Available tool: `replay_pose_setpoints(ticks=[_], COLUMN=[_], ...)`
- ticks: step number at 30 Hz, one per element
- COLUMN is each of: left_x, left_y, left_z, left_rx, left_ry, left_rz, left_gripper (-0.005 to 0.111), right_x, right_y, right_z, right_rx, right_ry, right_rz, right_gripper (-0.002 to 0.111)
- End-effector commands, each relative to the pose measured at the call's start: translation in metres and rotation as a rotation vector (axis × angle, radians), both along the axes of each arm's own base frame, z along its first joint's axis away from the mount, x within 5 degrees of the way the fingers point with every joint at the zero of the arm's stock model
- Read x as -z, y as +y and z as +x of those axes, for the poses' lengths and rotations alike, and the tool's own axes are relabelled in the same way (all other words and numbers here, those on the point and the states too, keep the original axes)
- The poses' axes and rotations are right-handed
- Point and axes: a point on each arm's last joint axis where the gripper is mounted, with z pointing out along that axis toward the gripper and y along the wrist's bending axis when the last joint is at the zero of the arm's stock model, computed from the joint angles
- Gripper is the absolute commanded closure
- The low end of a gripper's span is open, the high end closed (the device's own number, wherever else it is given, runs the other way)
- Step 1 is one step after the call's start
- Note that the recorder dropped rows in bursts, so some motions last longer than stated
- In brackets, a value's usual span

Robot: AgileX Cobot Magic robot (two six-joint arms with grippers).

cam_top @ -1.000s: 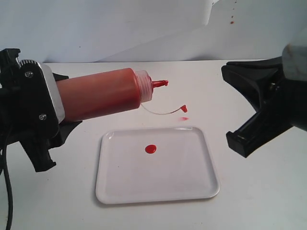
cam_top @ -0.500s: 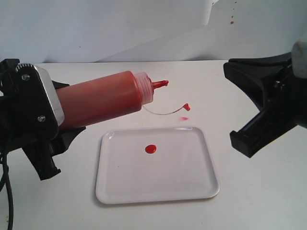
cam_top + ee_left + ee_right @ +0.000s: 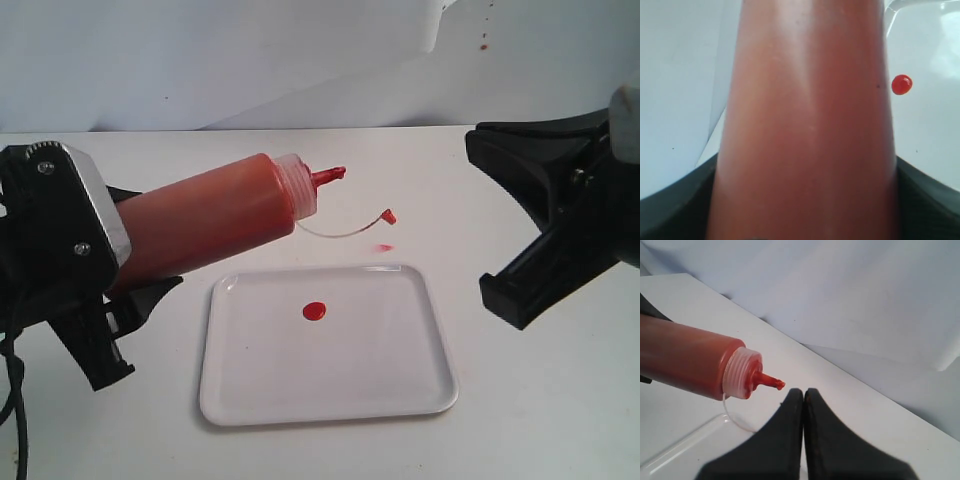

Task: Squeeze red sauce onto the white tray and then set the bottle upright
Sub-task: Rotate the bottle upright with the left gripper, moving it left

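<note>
The bottle (image 3: 215, 215) hangs nearly level above the table, just left of and behind the white tray (image 3: 330, 395), with its red-smeared nozzle (image 3: 330, 176) pointing right and slightly up. My left gripper (image 3: 125, 255) is shut on the bottle's base end. In the left wrist view the bottle (image 3: 805, 125) fills the frame between the dark fingers (image 3: 670, 212). One round drop of red sauce (image 3: 314, 311) lies on the tray. My right gripper (image 3: 478, 148) hovers at the right, shut and empty. Its tips (image 3: 803, 392) are just past the nozzle (image 3: 771, 381).
A thin clear tether with a small red cap (image 3: 387, 215) dangles from the bottle's neck. A red smear (image 3: 383, 247) marks the table behind the tray. A white backdrop with red specks (image 3: 483, 43) rises behind the table.
My left gripper has sunk and turned, so the bottle's base end is lower and the nozzle points a little more upward. The right gripper has shifted slightly right.
</note>
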Motion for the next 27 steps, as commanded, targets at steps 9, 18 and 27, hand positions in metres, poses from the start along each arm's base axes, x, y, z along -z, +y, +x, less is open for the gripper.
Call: replay_pose_setpoints(ticks=[9, 18, 27], left_x=[-0.0021, -0.0022, 0.0033], left_y=[-0.0073, -0.0074, -0.0106], left_z=[-0.0067, -0.0067, -0.0124], left_rx=[0.040, 0.038, 0.071], left_ry=[0.006, 0.008, 0.029], left_rz=[-0.147, -0.154, -0.227], left_gripper=[0.107, 0.107, 0.107], right_x=[0.0003, 0.0003, 0.0003], right_y=[0.0017, 0.0017, 0.0017], right_z=[-0.0025, -0.0025, -0.0025], right_rx=[-0.031, -0.031, -0.030], right_ry=[-0.001, -0.001, 0.001], right_rz=[0.005, 0.005, 0.007], right_gripper=[0.108, 0.108, 0.108])
